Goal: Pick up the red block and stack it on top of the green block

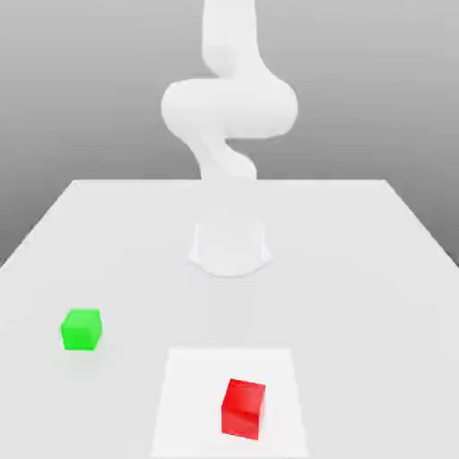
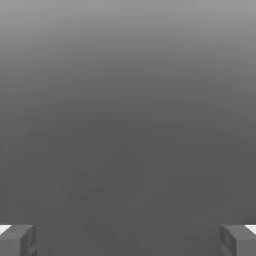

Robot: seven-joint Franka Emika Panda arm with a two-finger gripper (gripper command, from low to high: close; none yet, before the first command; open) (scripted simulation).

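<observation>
"Where's the red block?" (image 1: 243, 410)
"On the white square (image 1: 186, 403). Sits right of the square's centre line as the exterior view has it, between centre and near edge. Turned a little against the square's sides."
"And the green block?" (image 1: 81, 330)
"Straight on the pale table (image 1: 359, 296), off the square. Past its far left corner, toward the table's left edge, exterior view again. The two blocks stand well apart."
"How's my gripper (image 2: 128, 241)?"
"I have it spread wide in the hand view, one fingertip at each side, nothing pinched. Plain grey between them."
"Arm?" (image 1: 229, 108)
"White, rising from its base (image 1: 229, 251) on the table, beyond the square. Nothing stacked; both blocks rest separately."
</observation>
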